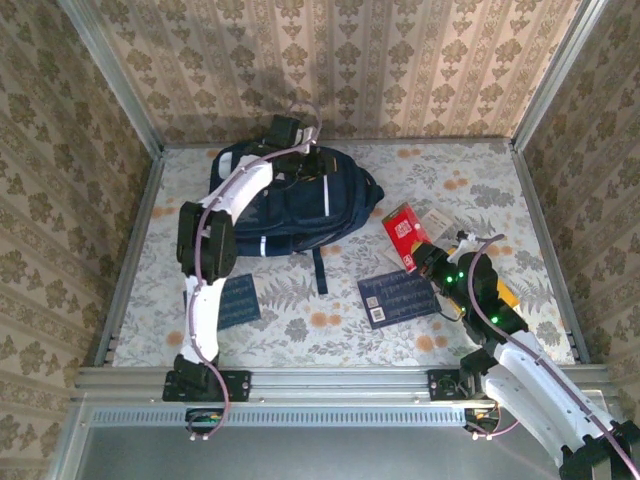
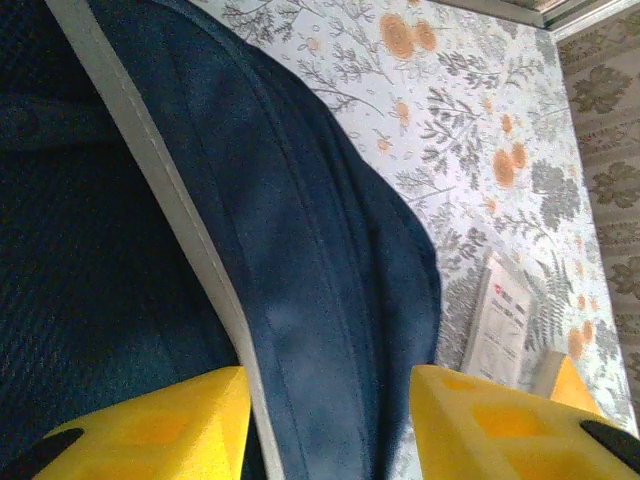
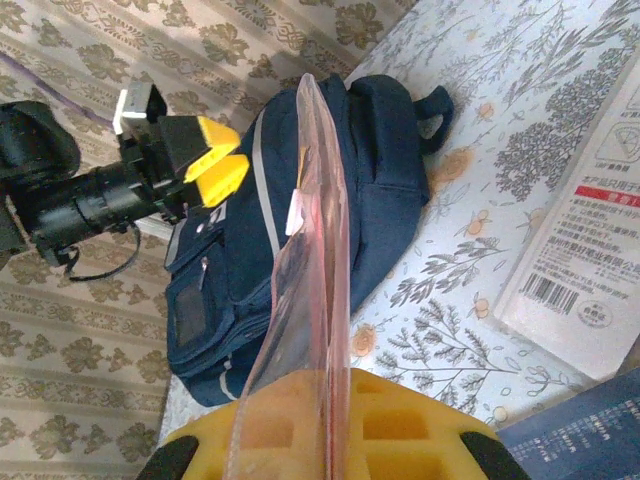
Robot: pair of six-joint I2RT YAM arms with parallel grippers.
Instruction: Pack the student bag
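Both arms are engaged. The left fingers [image 2: 150,425] stand apart astride the white-trimmed edge of the bag [image 1: 290,205] with navy cloth between them, and I cannot tell whether they already pinch it. The right fingers [image 3: 400,425] are pressed together on a thin pouch [image 3: 312,260], held edge-up. The bag lies toward the far left of the bench [image 1: 480,180], close to its back edge. The pouch is over the right half, well apart from it. A booklet [image 1: 398,296] lies nearer the front edge, and a white leaflet [image 3: 585,230] lies on the bench beyond the right fingers. The step in hand looks like opening the bag so the pouch can go in. To do it well, the left fingers should close on the trimmed edge alone, not on a thick fold, then lift it up and back so the mouth gapes toward the right side. Whether the zip is undone I cannot tell, so check that first. The pouch should travel edge-first, clear the strap, slide well inside, and be let go only once it is past the rim.
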